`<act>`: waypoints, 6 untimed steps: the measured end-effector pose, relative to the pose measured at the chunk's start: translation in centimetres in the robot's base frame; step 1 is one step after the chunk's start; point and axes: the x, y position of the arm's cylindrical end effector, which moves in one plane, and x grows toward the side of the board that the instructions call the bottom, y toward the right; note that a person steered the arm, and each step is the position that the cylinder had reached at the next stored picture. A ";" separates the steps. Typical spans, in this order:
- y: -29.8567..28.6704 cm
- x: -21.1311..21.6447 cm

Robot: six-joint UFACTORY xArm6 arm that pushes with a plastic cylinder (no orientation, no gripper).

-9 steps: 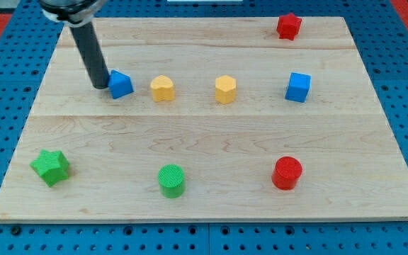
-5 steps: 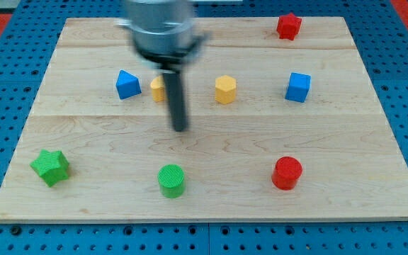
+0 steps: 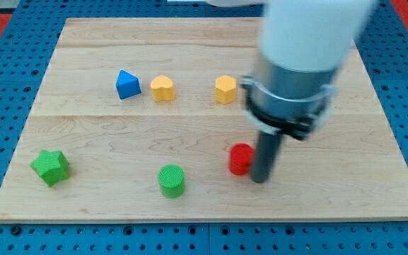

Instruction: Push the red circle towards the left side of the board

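The red circle point(image 3: 241, 159) lies on the wooden board point(image 3: 105, 131) in the lower middle, a little right of centre. My tip point(image 3: 259, 178) touches the board right beside the red circle, on its right side, in contact or nearly so. The rod and arm body above it are blurred and hide the board's upper right part, so the red star and blue cube there do not show.
A green circle point(image 3: 171, 180) lies left of the red circle, and a green star point(image 3: 50, 167) at lower left. A blue triangle point(image 3: 126, 84) and two yellow blocks point(image 3: 162, 88) point(image 3: 225, 90) stand in a row across the upper middle.
My tip swept from beside the blue triangle across the middle to the red circle's right side. The red circle has slid left by about its own width and a half.
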 end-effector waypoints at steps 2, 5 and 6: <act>-4.4 -3.3; -14.0 -5.5; -9.7 -5.5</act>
